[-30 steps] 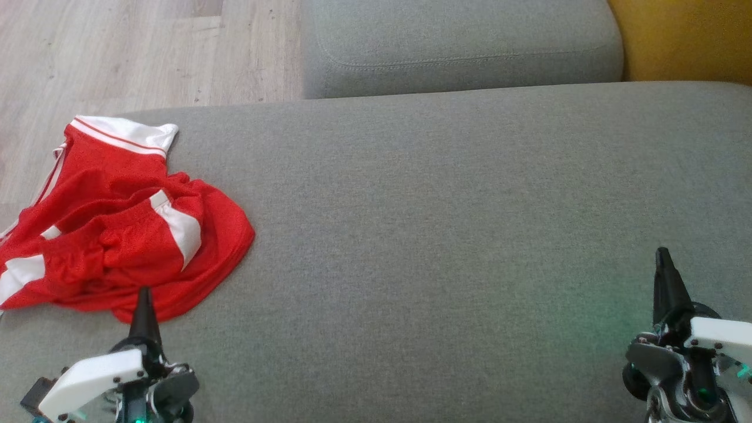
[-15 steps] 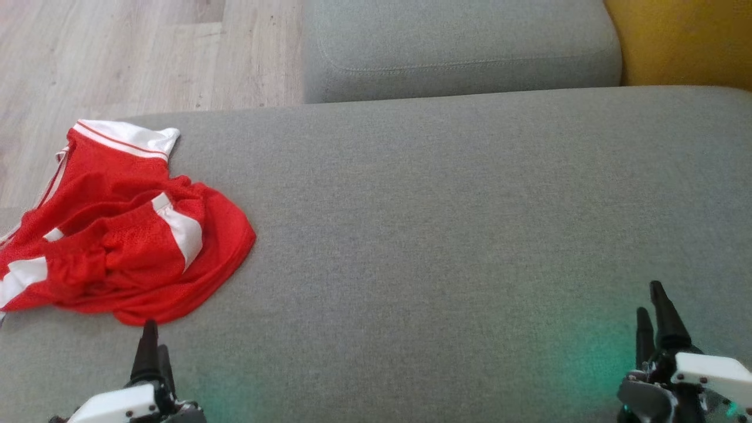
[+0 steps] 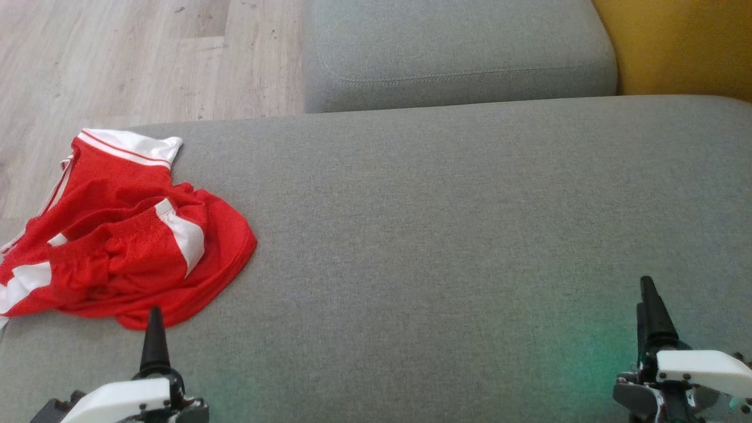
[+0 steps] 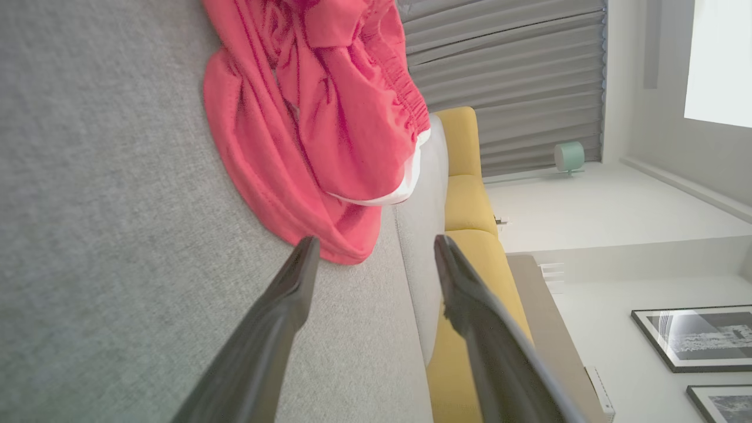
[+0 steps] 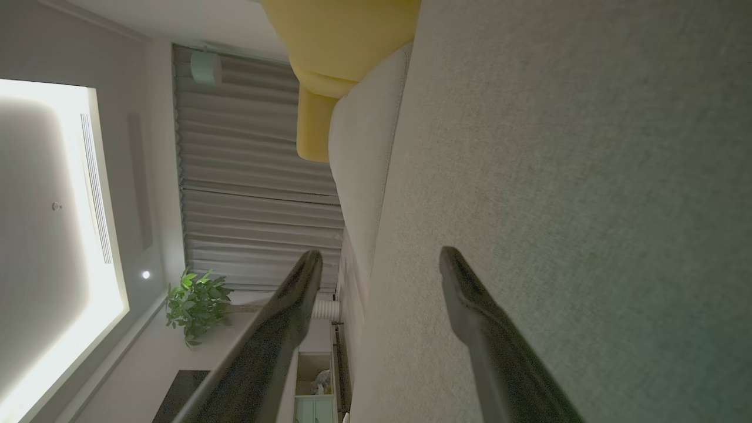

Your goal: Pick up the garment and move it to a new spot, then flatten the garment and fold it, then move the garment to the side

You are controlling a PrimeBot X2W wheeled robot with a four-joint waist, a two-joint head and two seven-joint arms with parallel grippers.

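Red garment [image 3: 123,235] crumpled at left on grey cushion [image 3: 440,235]. Left gripper [image 4: 374,241] just beside it, right gripper [image 5: 380,252] well apart; both spread wide, empty.

on your left gripper [image 3: 155,317] and right gripper [image 3: 643,294] you see long black fingers [image 4: 273,335] that taper to a point, white covers [image 3: 699,365] with small dark screws [image 3: 734,355], and dark grey parts [image 3: 631,396] under the covers.

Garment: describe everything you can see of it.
The garment is red mesh-like fabric with white panels, a white red-striped band and a gathered elastic edge. It lies crumpled in a loose heap on the grey cushion, at its left end. Nothing holds it; the open left gripper points at its near edge.
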